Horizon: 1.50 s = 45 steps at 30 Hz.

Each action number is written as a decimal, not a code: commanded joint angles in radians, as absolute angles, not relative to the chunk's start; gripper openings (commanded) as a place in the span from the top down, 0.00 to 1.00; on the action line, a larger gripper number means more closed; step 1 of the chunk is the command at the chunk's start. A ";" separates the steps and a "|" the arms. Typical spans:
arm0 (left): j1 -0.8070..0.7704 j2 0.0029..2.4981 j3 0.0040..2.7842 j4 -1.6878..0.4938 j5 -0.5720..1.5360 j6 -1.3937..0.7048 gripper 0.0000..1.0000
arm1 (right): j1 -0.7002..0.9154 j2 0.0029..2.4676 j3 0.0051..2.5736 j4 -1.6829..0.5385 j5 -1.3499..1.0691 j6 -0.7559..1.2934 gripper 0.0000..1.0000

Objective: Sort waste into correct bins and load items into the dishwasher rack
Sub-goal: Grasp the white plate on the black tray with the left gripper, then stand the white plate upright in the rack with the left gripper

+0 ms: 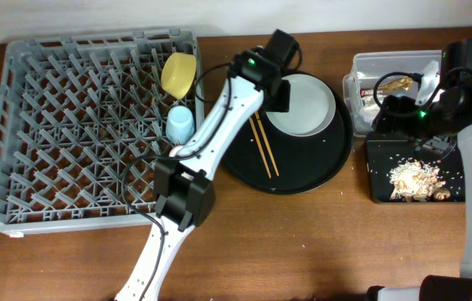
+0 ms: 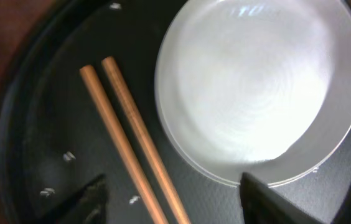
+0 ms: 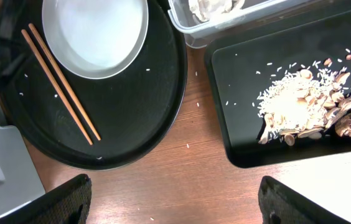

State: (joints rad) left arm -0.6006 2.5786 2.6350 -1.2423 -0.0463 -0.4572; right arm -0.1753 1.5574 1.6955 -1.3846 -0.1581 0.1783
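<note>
On the round black tray [image 2: 51, 124], the two wooden chopsticks [image 2: 143, 134] are lying side by side, just beside the pale grey plate [image 2: 256, 81]. Their long axis is running diagonally down between the fingers of the left gripper [image 2: 174, 193], which is hovering directly above with its fingers spread wide and holding nothing. The plate's near rim is also sitting between those fingers, towards the right one, so a pinch here would probably need to shift towards the sticks first. The sticks are looking thin, smooth and pale brown, and are likely to roll. The right gripper [image 3: 175, 199] is hanging over bare table beside the black rectangular tray [image 3: 244, 81], open even wider and empty, and farther from the sticks.
</note>
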 commanded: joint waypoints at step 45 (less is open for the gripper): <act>-0.094 2.115 2.356 -0.959 -0.738 0.226 1.00 | -0.177 1.561 1.687 -1.394 -0.156 0.168 0.13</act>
